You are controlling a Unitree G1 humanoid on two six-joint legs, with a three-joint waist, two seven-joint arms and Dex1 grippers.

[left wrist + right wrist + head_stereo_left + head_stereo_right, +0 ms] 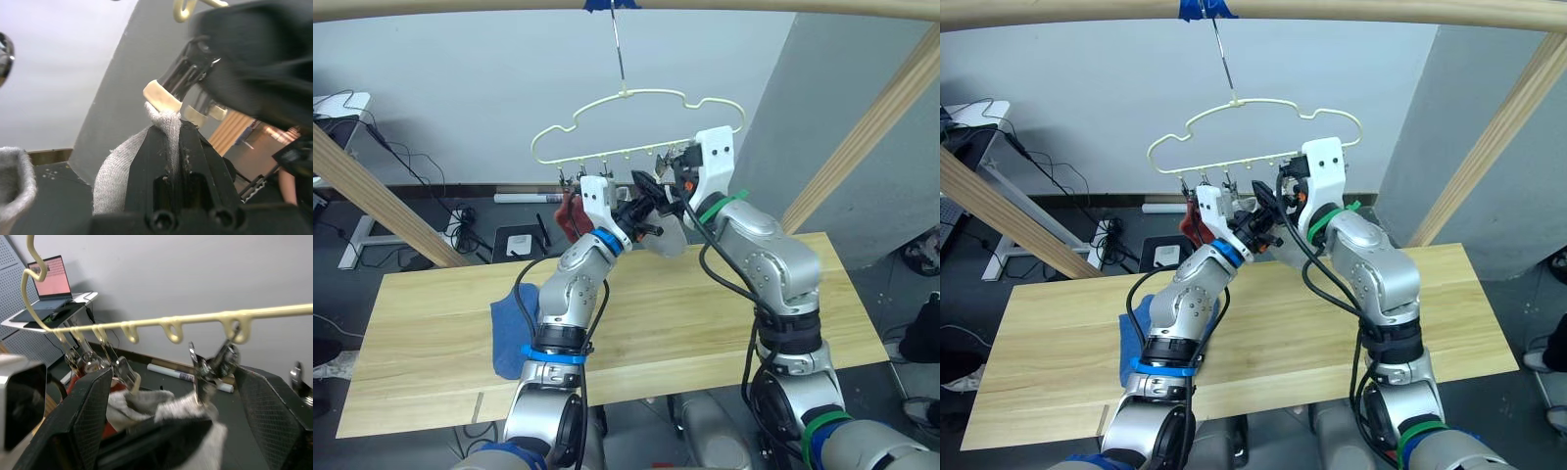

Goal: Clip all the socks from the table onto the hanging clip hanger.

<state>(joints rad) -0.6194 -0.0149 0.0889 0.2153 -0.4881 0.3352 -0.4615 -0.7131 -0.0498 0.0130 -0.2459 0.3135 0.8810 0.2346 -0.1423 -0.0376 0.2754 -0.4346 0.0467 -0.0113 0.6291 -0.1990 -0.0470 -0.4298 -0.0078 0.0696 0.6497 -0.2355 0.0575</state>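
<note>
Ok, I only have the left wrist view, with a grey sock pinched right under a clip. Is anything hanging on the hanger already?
Observer: Yes, a red sock hangs from clips at the left end of the clip hanger.
Operator: What's left on the table?
Observer: Blue sock fabric lies on the table, left of the left arm.
Operator: And the right gripper?
Observer: The right gripper is open, fingers either side of a clip, with the grey sock just below it.
</note>
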